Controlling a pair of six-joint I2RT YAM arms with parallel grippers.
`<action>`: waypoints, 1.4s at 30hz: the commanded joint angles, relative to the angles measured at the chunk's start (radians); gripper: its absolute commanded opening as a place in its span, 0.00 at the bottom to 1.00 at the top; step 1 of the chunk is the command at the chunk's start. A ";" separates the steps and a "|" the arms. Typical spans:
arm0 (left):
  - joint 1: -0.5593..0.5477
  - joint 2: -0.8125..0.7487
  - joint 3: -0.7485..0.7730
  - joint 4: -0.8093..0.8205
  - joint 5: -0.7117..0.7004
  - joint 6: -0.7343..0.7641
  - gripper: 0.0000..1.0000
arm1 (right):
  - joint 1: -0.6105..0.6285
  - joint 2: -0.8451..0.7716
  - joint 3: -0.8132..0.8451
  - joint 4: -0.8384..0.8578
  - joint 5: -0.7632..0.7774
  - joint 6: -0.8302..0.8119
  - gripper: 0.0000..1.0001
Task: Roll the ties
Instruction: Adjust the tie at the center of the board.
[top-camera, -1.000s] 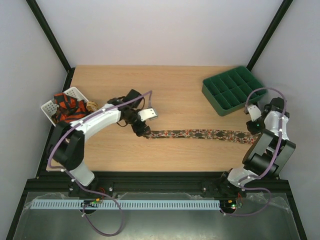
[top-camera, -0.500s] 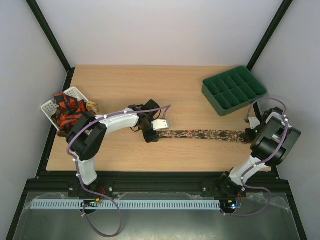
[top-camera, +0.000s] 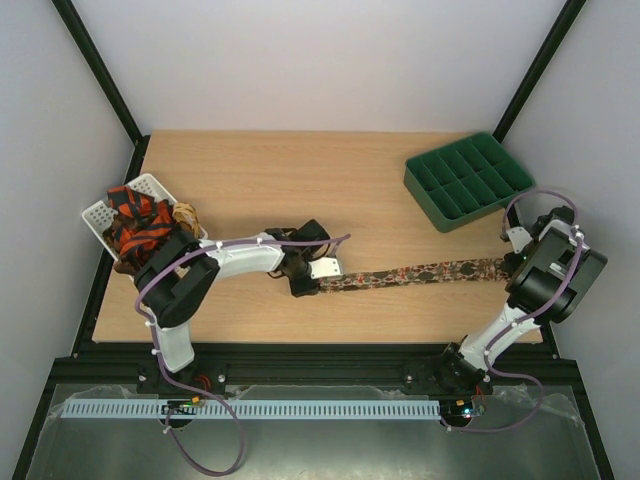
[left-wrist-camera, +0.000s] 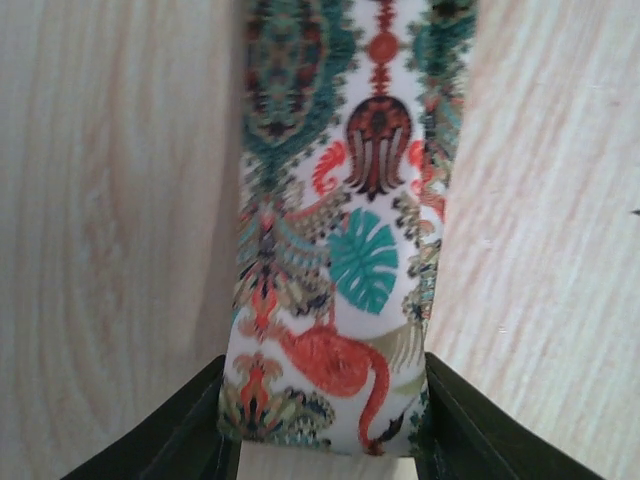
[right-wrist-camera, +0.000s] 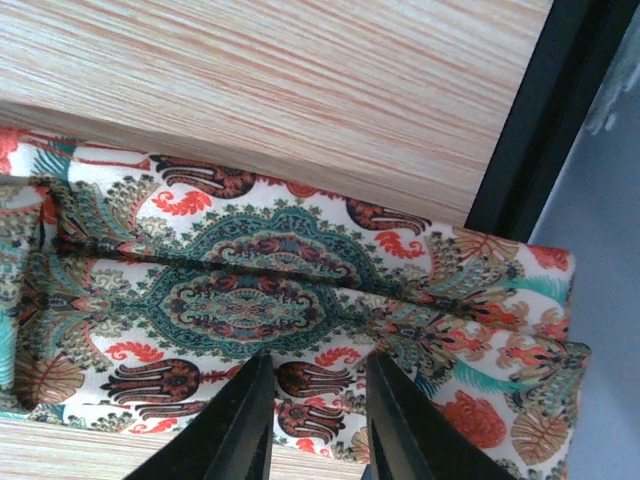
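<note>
Colourful tie lying stretched over desk, left pincer pinching one end, right pincer open over the other, near green tray.

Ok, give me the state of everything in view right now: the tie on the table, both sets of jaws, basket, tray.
patterned tie: stretched flat across the table, unrolled, held at the left end
left gripper: jaws shut on the tie's narrow end
right gripper: jaws slightly open above the tie's wide, folded end at the table edge
white basket: holding bunched red-orange and black ties
green tray: compartments look empty
</note>
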 joint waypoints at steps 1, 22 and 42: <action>0.035 -0.042 0.006 0.031 -0.049 -0.028 0.49 | -0.013 -0.028 0.010 -0.027 0.002 -0.067 0.32; 0.078 -0.550 -0.095 0.159 0.068 -0.086 0.99 | 0.178 -0.463 0.274 -0.614 -0.870 -0.006 0.99; 0.034 -0.106 -0.114 0.314 0.177 0.031 0.95 | 0.666 -0.186 -0.038 -0.367 -1.004 0.577 0.93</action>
